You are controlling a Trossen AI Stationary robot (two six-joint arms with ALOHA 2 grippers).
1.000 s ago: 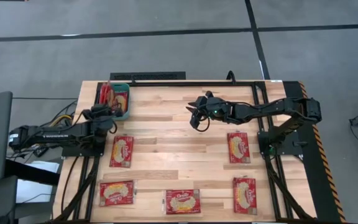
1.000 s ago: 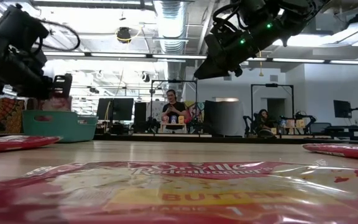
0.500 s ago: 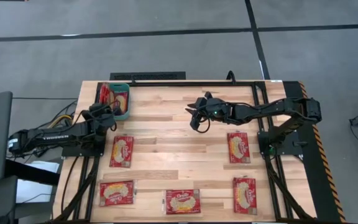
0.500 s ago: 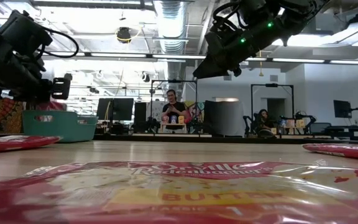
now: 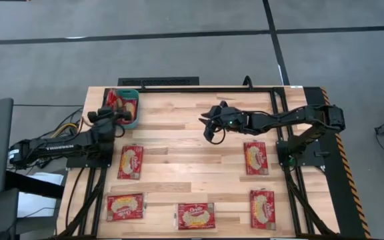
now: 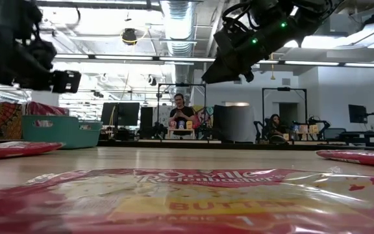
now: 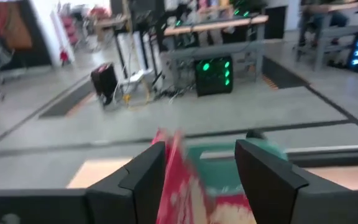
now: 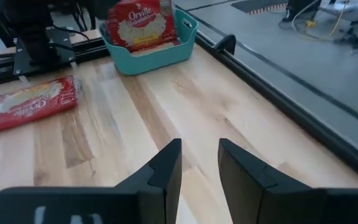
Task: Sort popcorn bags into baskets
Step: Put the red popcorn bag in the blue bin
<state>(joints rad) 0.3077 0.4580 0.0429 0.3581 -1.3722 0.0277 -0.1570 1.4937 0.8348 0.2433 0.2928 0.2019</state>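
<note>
Left pincer, upper left, beside the basket: fingers spread, gripping nothing. Right pincer, upper centre: fingers partly spread, empty, above the surface.

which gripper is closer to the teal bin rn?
Left. The left gripper sits right beside the teal bin; the right gripper hovers over mid-table, well away from it.

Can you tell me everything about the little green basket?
The basket is a small teal plastic bin with rounded corners and a thick rim. It sits flat on the wooden table, in the far corner on the left arm's side. Red popcorn bags stand upright inside, poking above the rim. The left gripper, jaws open, hangs right beside it.
</note>
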